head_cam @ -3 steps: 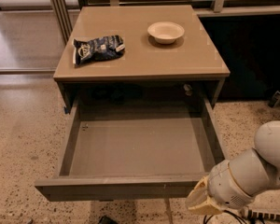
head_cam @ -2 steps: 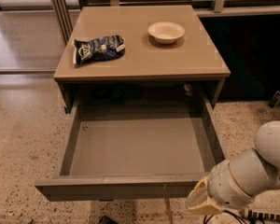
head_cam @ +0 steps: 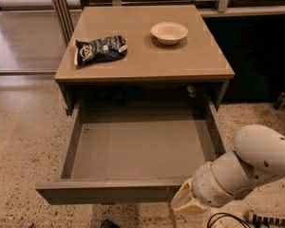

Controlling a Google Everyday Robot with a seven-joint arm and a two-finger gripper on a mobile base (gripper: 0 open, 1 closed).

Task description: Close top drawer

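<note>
top drawer [head_cam: 114,192] stands pulled far out, centre to lower frame. my end effector [head_cam: 186,204] sits lower right, at the front panel's right end; contact unclear, its state i cannot tell. judgement: closing not started, whole push remains.

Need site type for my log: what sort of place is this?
Probably an office break area: speckled terrazzo floor, metal-framed glass partition, chip bag and bowl on the cabinet. The gripper sits before the open top drawer.
</note>
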